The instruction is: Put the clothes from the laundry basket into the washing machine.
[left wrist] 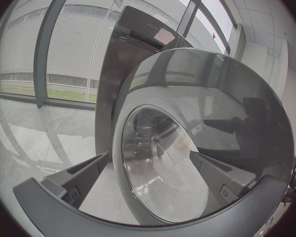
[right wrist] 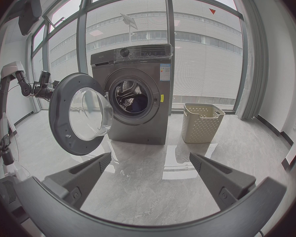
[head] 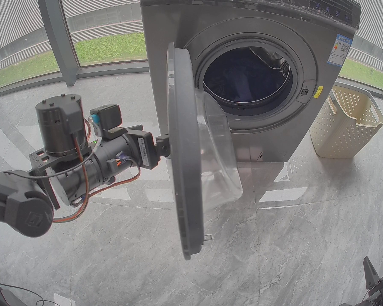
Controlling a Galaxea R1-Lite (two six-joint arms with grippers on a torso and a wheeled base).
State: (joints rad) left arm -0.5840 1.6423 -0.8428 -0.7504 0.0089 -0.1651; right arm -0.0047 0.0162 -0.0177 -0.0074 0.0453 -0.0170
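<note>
Roughly: glossy grey stone-tile floor [head: 293, 243], curved window wall [head: 102, 47] behind. Grey metal washing machine [head: 268, 143], round door [head: 184, 171] swung wide, dark clothes [head: 242, 79] inside drum [head: 273, 58]. Cream perforated plastic laundry basket [head: 342, 134] just right of it. Left pincer [head: 164, 145] apart, at door's outer face; right pincer [right wrist: 149, 157] apart, over open floor.

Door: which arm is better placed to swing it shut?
Left, most likely. The left gripper, open, sits at the outer face of the door, ready to push. The right gripper, open and empty, hangs low, well back from the washer.
</note>
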